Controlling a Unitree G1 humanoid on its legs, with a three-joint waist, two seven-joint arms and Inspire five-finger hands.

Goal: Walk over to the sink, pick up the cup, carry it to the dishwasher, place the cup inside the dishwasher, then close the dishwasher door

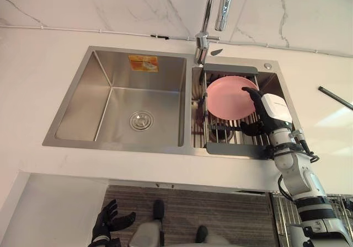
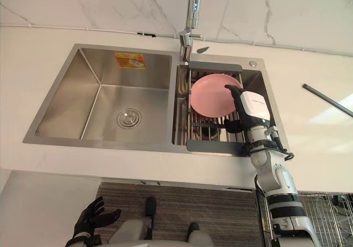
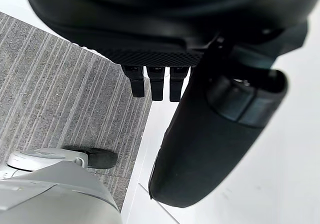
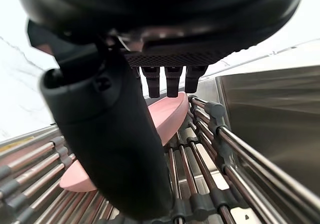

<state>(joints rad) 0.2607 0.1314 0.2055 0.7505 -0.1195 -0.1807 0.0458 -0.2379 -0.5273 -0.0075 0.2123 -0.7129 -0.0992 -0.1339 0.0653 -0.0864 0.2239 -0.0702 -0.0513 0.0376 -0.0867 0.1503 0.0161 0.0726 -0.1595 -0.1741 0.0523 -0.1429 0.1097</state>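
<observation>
Right hand [image 1: 270,112] hovers released, fingers straight, over the steel-rod rack [image 1: 231,149]. What lies just past its fingertips is a smooth pink plate [image 1: 229,98], shallow and round, rather than a cup. Best to slip fingers under the thin rim, thumb on top, clear of the rods. Left hand [image 1: 110,220] hangs relaxed.

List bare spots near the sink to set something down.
Free: the left basin around its drain; the counter left of the sink; the strip along the sink's front edge. Crowded: the right basin, with rack, pink plate and the right hand; a dark bar lies on the counter to its right.
</observation>
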